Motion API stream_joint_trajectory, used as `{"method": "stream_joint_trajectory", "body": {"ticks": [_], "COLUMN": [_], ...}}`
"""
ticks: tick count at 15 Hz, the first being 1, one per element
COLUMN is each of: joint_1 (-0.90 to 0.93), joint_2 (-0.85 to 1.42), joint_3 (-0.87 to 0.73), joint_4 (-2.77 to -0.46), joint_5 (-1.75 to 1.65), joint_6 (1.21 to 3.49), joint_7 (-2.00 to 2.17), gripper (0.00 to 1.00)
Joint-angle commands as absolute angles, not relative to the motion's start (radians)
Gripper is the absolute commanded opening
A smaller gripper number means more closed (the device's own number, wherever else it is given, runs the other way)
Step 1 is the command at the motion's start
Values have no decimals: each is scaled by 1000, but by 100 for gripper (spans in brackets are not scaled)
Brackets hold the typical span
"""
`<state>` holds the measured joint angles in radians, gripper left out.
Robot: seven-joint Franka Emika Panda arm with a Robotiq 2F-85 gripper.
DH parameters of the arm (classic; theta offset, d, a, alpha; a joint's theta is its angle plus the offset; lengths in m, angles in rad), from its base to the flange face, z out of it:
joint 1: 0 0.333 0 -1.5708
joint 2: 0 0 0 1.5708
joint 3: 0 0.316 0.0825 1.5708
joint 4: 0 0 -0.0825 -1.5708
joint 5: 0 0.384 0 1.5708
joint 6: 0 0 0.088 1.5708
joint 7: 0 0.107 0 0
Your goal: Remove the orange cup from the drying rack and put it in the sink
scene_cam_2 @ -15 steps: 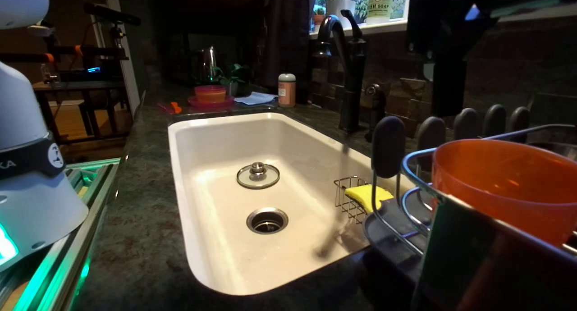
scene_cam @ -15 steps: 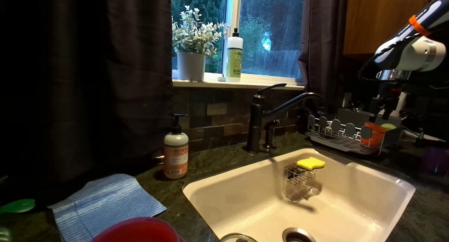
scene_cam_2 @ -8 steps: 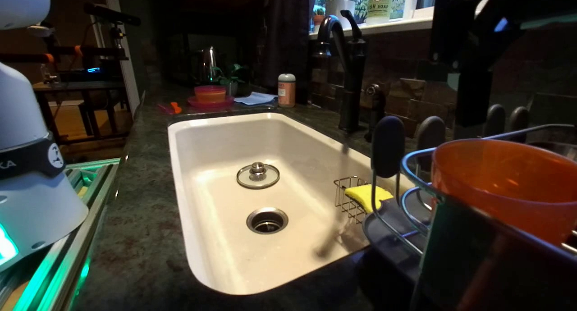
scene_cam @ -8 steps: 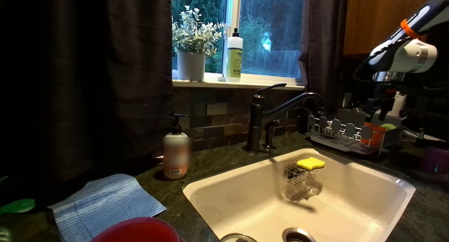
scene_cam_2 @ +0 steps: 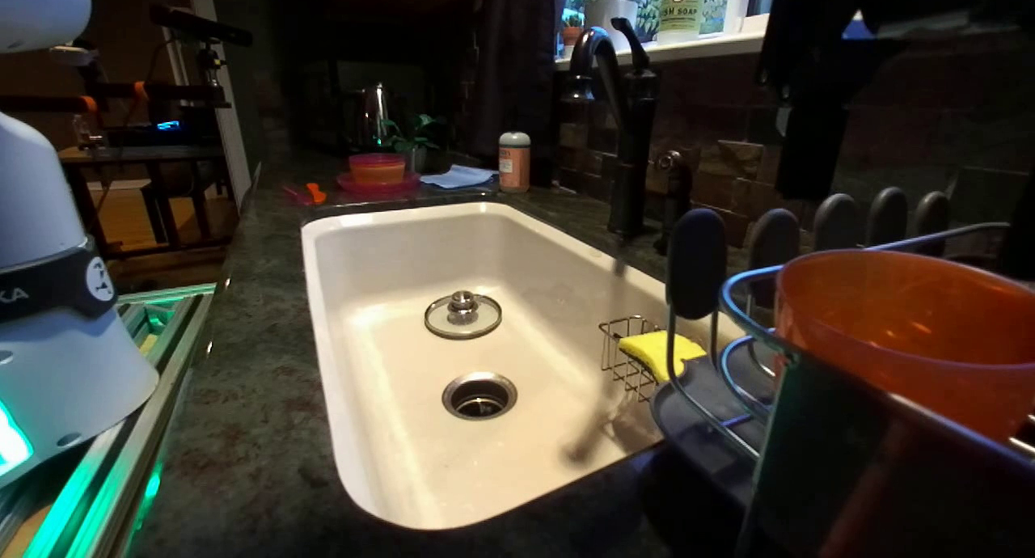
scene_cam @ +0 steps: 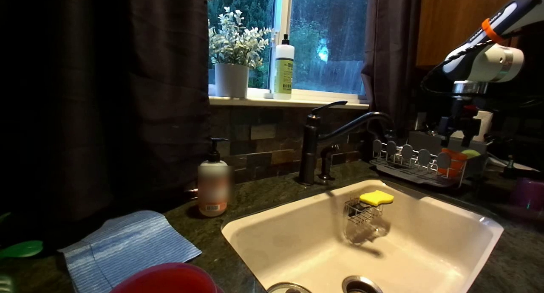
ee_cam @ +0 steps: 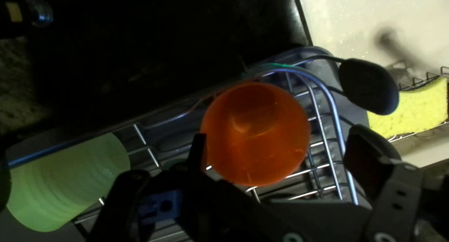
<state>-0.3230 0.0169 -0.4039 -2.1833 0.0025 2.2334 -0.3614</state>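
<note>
The dark, dimly lit countertop is stretching away; in the wrist view the gripper is hovering nearest, jaws standing apart, above the orange cup, which is sitting upright in the drying rack; the sink is lying beyond
</note>
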Motion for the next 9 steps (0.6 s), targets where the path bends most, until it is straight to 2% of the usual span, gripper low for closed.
{"method": "stream_joint_trajectory", "body": {"ticks": [1,4,9], "joint_1": [-336,-336,-337], "joint_2": [60,85,115], "joint_3": [-383,-375,-365], "joint_4": [-2136,-2119,-2094], "joint_5": [30,26,29], "joint_6": [2200,2214,2214], "joint_7": [-228,-142,-68], "gripper": [85,66,24]}}
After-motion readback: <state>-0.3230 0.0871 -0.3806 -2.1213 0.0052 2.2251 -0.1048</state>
